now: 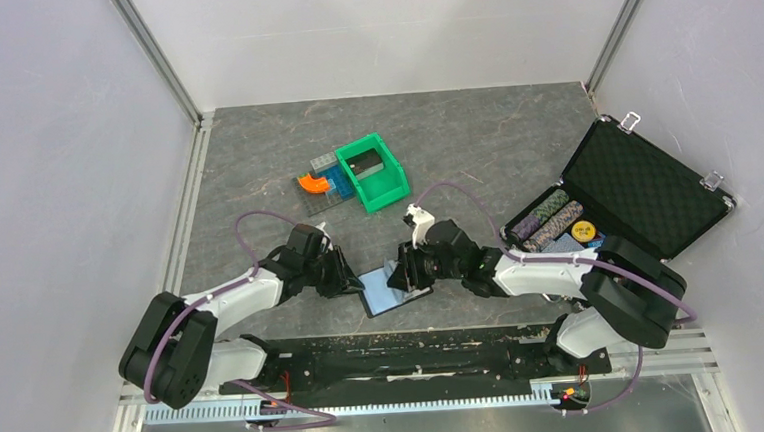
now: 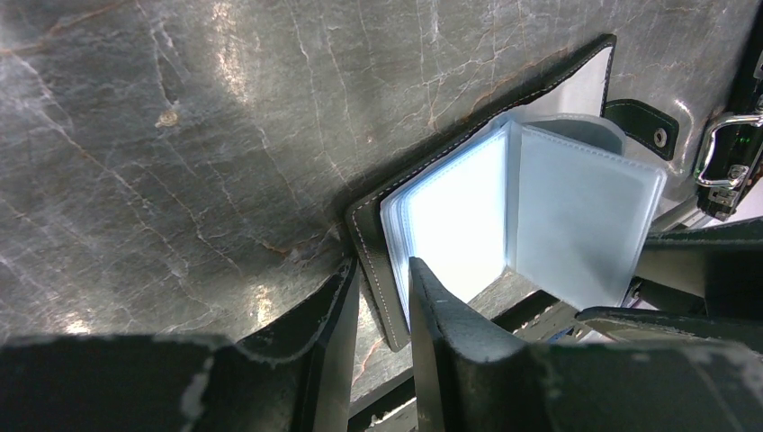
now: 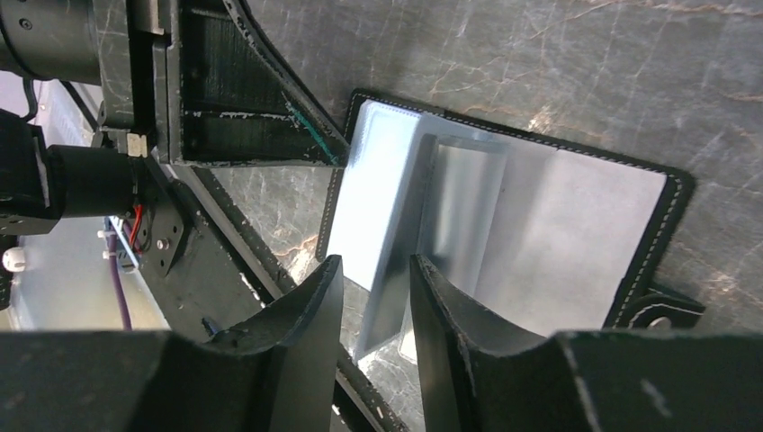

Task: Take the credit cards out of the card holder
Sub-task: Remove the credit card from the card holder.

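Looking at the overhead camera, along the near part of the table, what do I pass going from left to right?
left gripper → card holder → poker chips → open lid of the black case

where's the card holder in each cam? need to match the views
Top external: card holder sits low centre, lying on the table.
Left wrist: card holder is centre-right, open, with its clear sleeves standing up.
Right wrist: card holder runs from centre to right, open, with a black stitched border.
Shared landmark: the left hand at the holder's edge, in view in all three.
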{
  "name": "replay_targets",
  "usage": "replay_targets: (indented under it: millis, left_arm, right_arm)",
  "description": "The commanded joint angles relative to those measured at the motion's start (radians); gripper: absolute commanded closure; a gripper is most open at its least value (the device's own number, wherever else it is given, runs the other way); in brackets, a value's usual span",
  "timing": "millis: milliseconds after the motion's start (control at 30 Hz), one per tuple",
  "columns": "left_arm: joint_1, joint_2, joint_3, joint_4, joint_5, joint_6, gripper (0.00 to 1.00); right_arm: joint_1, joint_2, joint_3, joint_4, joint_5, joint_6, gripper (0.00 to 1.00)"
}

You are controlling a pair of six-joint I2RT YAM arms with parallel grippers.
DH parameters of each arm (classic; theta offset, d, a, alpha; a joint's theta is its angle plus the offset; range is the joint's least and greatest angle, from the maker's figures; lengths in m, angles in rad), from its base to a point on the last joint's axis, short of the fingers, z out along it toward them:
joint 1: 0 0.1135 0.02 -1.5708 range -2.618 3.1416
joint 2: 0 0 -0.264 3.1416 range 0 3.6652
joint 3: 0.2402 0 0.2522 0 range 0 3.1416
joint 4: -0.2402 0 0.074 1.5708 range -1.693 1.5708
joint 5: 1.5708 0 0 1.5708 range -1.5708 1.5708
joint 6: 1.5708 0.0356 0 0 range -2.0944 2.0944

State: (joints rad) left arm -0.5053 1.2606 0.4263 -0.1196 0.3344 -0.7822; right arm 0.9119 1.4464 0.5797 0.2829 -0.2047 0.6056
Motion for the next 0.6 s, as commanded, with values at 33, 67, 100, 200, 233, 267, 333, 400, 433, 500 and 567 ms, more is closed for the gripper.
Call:
replay_targets:
  millis: [33,67,100,200,233,267,333,400,433,500,567]
  left_arm:
    - [-0.002,-0.020,0.005,-0.030,-0.015,-0.010,0.66]
    - [-0.001,-0.022,0.008,-0.035,-0.015,-0.009,0.66]
    - [-0.001,-0.023,0.009,-0.038,-0.018,-0.007,0.66]
    - [0.000,-0.029,0.015,-0.048,-0.020,-0.005,0.65]
    - [0.000,-0.030,0.017,-0.051,-0.021,-0.005,0.65]
    - [-0.001,-0.032,0.018,-0.055,-0.021,-0.004,0.65]
    - [-0.001,-0.036,0.024,-0.062,-0.025,-0.002,0.65]
    - [-0.002,-0.044,0.029,-0.070,-0.027,0.001,0.65]
    - [0.000,-0.045,0.030,-0.073,-0.029,0.001,0.65]
    - [0.000,-0.047,0.035,-0.080,-0.029,0.004,0.64]
    - [0.000,-0.047,0.041,-0.087,-0.032,0.007,0.64]
  right_arm:
    - [0.018,-0.013,-0.007,0.050,-0.015,0.011,0.69]
    - [0.019,-0.010,-0.009,0.051,-0.014,0.011,0.72]
    - [0.021,-0.007,-0.008,0.054,-0.017,0.012,0.74]
    - [0.034,0.004,-0.001,0.061,-0.019,0.013,0.76]
    - [0.040,0.007,0.003,0.056,-0.015,0.010,0.76]
    - [0.041,0.009,0.007,0.050,-0.008,0.006,0.77]
    - [0.042,0.013,0.012,0.037,0.005,-0.001,0.77]
    - [0.043,0.017,0.015,0.036,0.001,0.000,0.73]
    - [0.044,0.018,0.017,0.036,0.001,0.001,0.66]
    - [0.046,0.017,0.018,0.036,0.003,0.004,0.59]
    - [0.045,0.015,0.019,0.036,0.004,0.006,0.56]
